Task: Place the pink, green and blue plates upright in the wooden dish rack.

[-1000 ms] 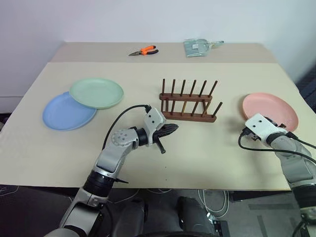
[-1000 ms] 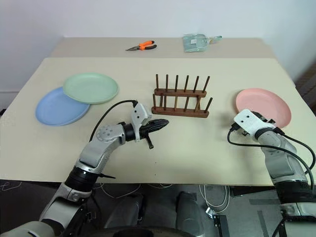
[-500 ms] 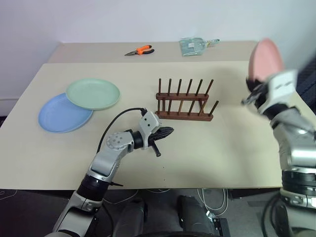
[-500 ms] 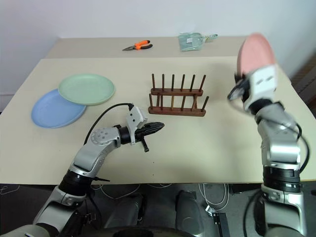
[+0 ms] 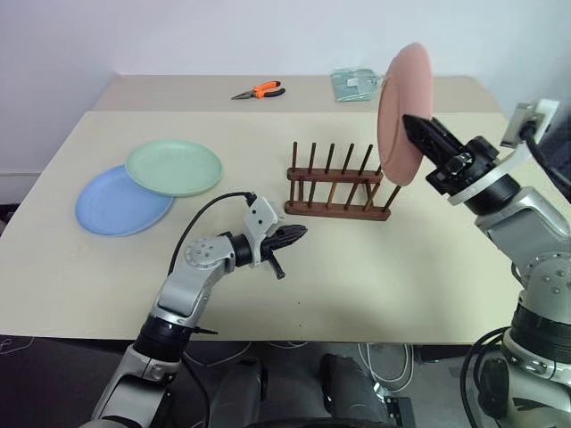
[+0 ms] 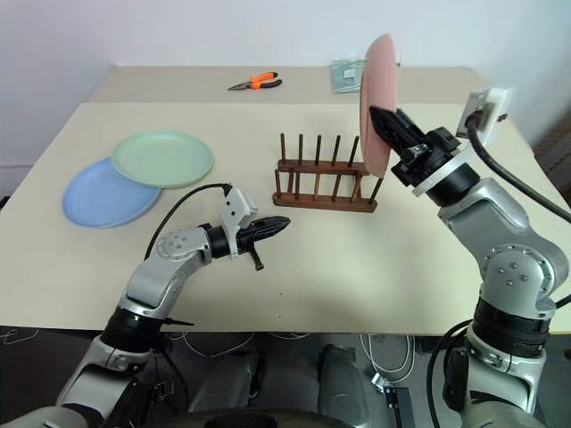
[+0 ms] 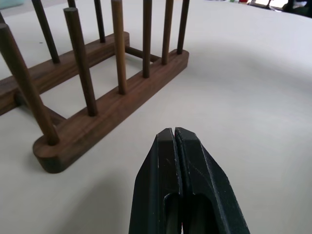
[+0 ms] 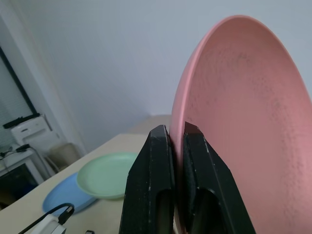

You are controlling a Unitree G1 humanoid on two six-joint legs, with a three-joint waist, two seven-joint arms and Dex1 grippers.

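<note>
Pink plate point(image 5: 403, 114) is clamped at its rim by the right gripper point(image 5: 419, 129), held upright and edge-on, in the air just above the right end of the wooden dish rack point(image 5: 340, 185). It is judged light, rigid plastic with a smooth, possibly slippery surface; a rim pinch is the sensible hold, but with a grip that shallow the plate could pivot if it is bumped against a peg. In the right wrist view the two fingers point(image 8: 151, 185) are seen closed on either side of the rim.

Right arm is raised, forearm angled in from the right, gripper pointing left and slightly up toward the rack.

Left gripper point(image 5: 299, 234) is fully closed on nothing, held low over the table point(image 5: 428, 267) just near of the rack's left end, pointing roughly level toward it.

Green plate point(image 5: 174, 167) lies flat at far left, overlapping the blue plate point(image 5: 116, 201) under it; both are well apart from the rack. The same rim grip is expected to suit them.
</note>
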